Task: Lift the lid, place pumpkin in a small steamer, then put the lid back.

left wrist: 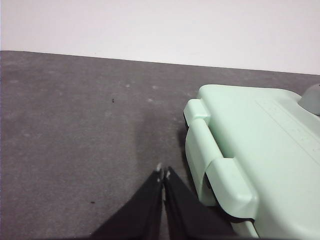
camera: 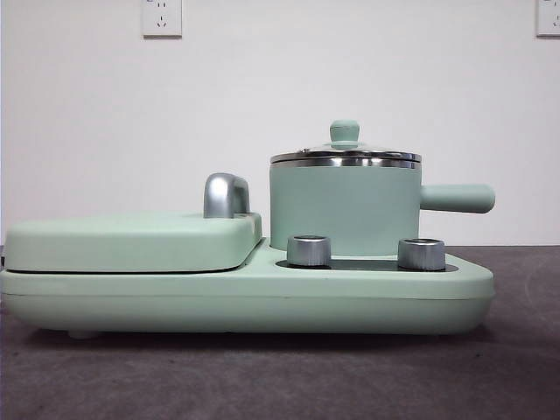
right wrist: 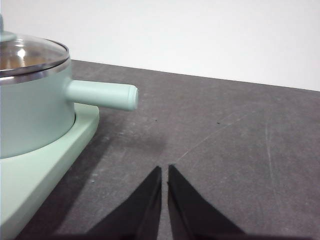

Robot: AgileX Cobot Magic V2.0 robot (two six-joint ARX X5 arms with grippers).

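The small steamer (camera: 343, 208) is a mint-green pot with a straight side handle (camera: 457, 198). It stands on the right of a mint-green cooker base (camera: 245, 302). The glass lid (camera: 345, 155) with a mint knob sits on the pot. Both also show in the right wrist view: pot (right wrist: 32, 117), lid (right wrist: 27, 55). An orange tint shows through the glass; the pumpkin itself cannot be made out. My left gripper (left wrist: 163, 173) is shut and empty over the grey table beside the cooker's griddle end. My right gripper (right wrist: 164, 170) is shut and empty over the table, off to the side of the pot's handle.
A flat mint-green griddle cover (camera: 131, 241) with a chrome handle (camera: 226, 194) fills the cooker's left half; it also shows in the left wrist view (left wrist: 260, 145). Two chrome dials (camera: 309, 250) (camera: 421, 254) sit at the front. A white wall stands behind.
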